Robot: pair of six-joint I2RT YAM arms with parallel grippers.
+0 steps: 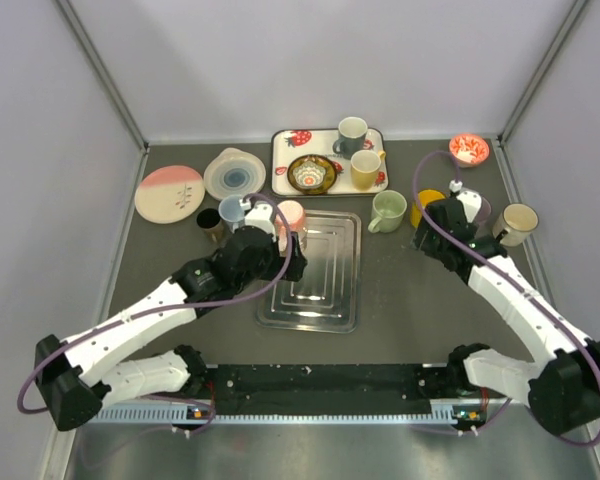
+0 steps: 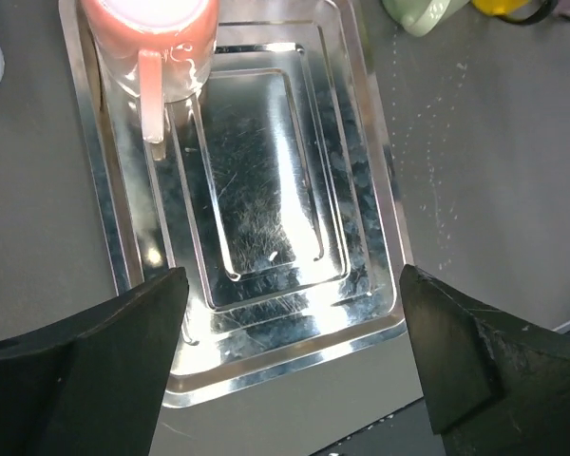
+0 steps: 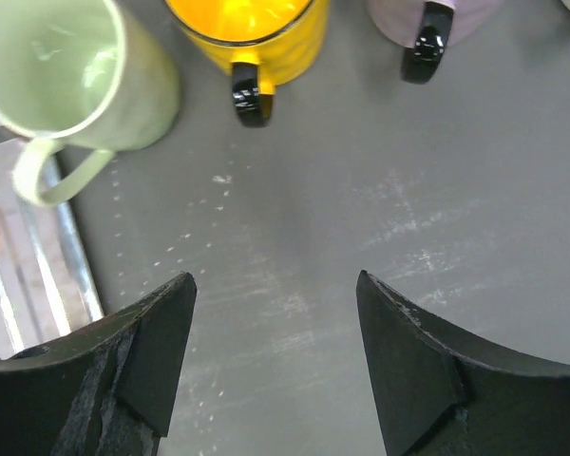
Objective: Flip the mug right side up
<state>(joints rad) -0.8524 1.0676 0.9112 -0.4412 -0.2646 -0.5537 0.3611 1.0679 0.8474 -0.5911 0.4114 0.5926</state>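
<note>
grey table [image 1: 420, 300], white walls [image 1: 330, 60], metal tray [image 1: 320, 290] | left gripper [image 2: 292, 280] jaws spread wide, empty, over tray, pink mug [image 2: 152, 38] at 11 o'clock | right gripper [image 3: 274, 283] spread wide, empty, over table

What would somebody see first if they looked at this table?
Probably the shiny metal tray in the middle of the table, with a pink mug on its far left corner, just ahead of the open left gripper. After that, the bright yellow mug and pale green mug side by side in front of the open right gripper, on the right side.
</note>
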